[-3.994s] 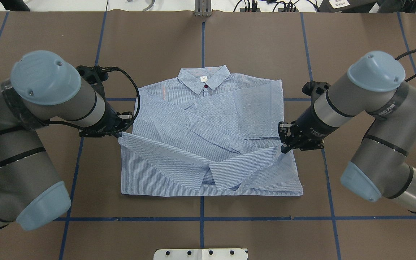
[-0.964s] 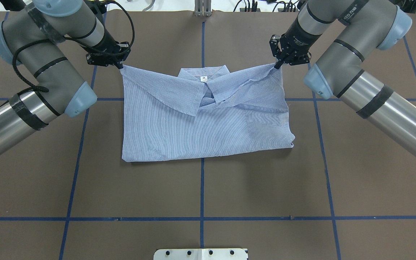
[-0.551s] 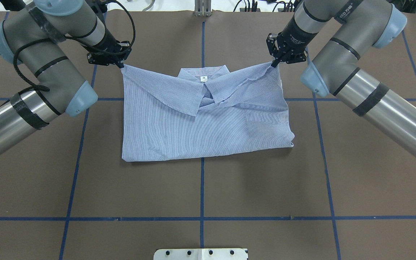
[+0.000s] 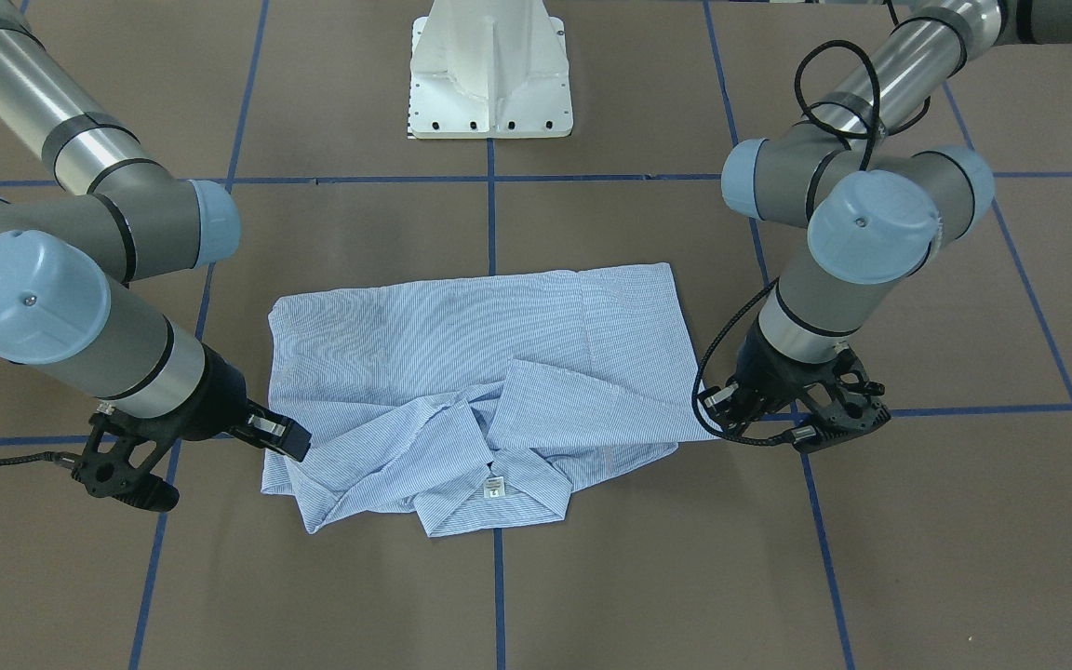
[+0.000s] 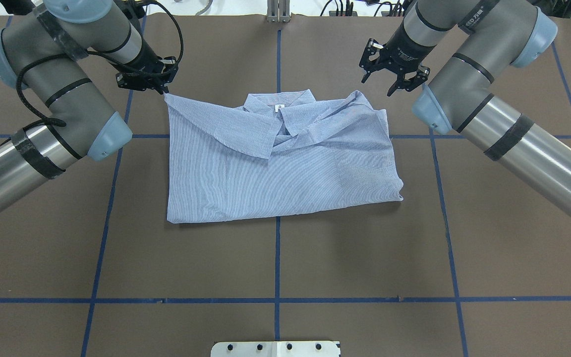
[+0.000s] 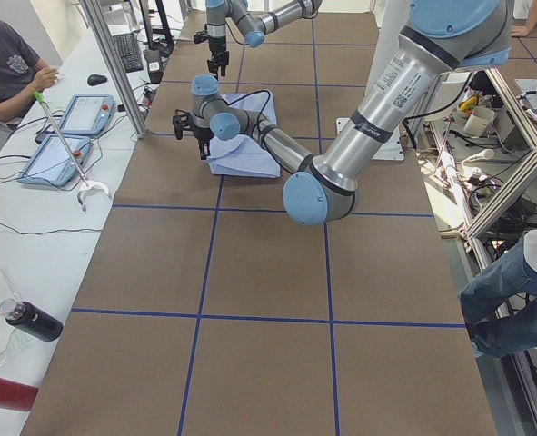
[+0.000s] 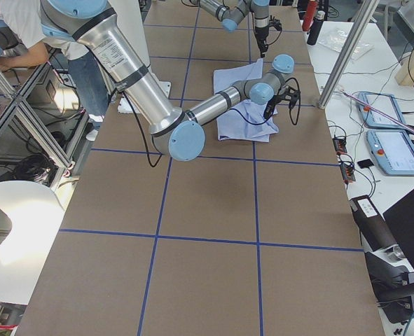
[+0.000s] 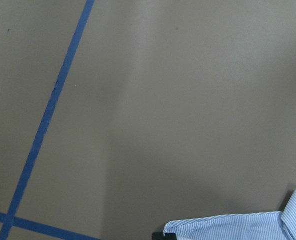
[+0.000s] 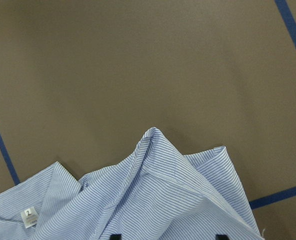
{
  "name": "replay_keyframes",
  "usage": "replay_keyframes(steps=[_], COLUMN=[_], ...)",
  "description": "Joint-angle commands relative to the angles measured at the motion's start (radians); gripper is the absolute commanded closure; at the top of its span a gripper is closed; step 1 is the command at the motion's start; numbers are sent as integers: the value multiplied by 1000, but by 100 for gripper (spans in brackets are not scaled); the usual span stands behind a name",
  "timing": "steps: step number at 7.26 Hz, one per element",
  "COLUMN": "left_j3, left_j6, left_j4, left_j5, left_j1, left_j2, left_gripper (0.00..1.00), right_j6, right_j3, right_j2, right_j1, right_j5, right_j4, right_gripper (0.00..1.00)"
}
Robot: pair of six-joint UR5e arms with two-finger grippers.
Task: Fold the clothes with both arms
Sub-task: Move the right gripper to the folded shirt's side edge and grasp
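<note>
The light blue striped shirt (image 5: 280, 168) lies folded in half on the brown table, collar and white neck label (image 5: 279, 107) at the far edge. It also shows in the front view (image 4: 471, 372). My left gripper (image 5: 163, 90) is shut on the shirt's far left corner, held low over the table, and shows in the front view (image 4: 717, 430). My right gripper (image 5: 377, 85) is open and empty, just above and beyond the far right corner. The right wrist view shows that rumpled corner (image 9: 153, 145) lying free below the spread fingertips (image 9: 115, 236).
Blue tape lines (image 5: 277, 258) divide the table. The white pedestal base (image 4: 491, 74) stands at the robot's side. Tablets (image 6: 68, 136) and a seated operator (image 6: 9, 64) are beyond the far edge; bottles (image 6: 32, 320) lie there too.
My right gripper has opened and let go of the far right corner, which dropped onto the shirt; the gripper rose slightly. My left gripper still holds its corner and has moved toward the far edge and lower.
</note>
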Motion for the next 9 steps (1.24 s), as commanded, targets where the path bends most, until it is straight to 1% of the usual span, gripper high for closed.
replay_keyframes(steps=[1,2,3,5,6,7,9], left_j3=[-2,-8,-29,-67,-69,-72,-72], left_j6=[1,-1,-7,-11,-13,-13,-13], left_j4=[0,1,6,15,15,15,15], left_j5=[3,3,3,3,3,3,3], left_j1=[0,0,0,0,0,0,0], left_j2=[1,2,2,5,5,5,4], left_gripper=[0,0,0,0,0,0,0], right_j6=[0,0,1,13,15,12,6], right_j3=[4,13,66,265,307,326,367], right_j2=[-11,-22,-57,-220,-279,-307,-367], right_j1=[1,1,-20,-150,-207,-238,-257], right_j5=[2,2,-9,-120,-145,-150,-139], right_j4=[1,3,3,1,1,0,-2], right_gripper=[0,0,0,0,0,0,0])
